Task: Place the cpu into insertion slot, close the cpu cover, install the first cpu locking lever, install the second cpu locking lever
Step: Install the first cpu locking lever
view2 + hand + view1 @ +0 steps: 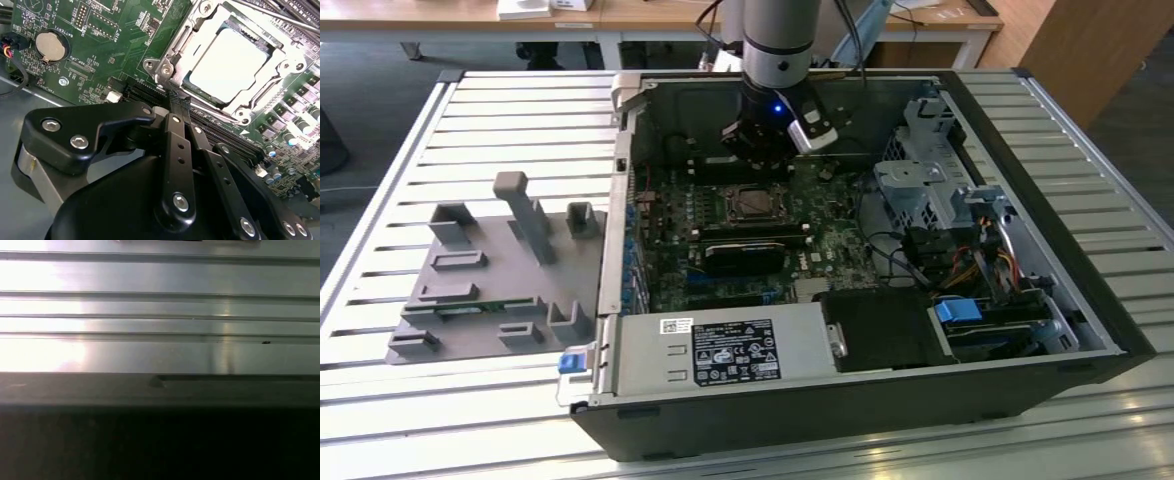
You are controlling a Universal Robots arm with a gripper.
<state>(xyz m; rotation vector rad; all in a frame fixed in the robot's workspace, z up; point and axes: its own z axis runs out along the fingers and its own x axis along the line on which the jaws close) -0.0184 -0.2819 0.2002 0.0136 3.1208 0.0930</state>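
The cpu, a flat silver-grey square, lies in the insertion slot on the green motherboard. The cpu cover, a silver metal frame, is down around it, and the chip shows through its window. A thin metal lever rod runs along one side of the cover. My gripper hovers just beside a corner of the socket. Its black fingers are pressed together with nothing between them. In the exterior view the gripper hangs over the board just behind the socket.
The open computer case lies on a slatted metal table. A long black ribbed block sits in front of the socket, with drive cages and cables at the exterior view's right. A grey fixture plate rests at the exterior view's left.
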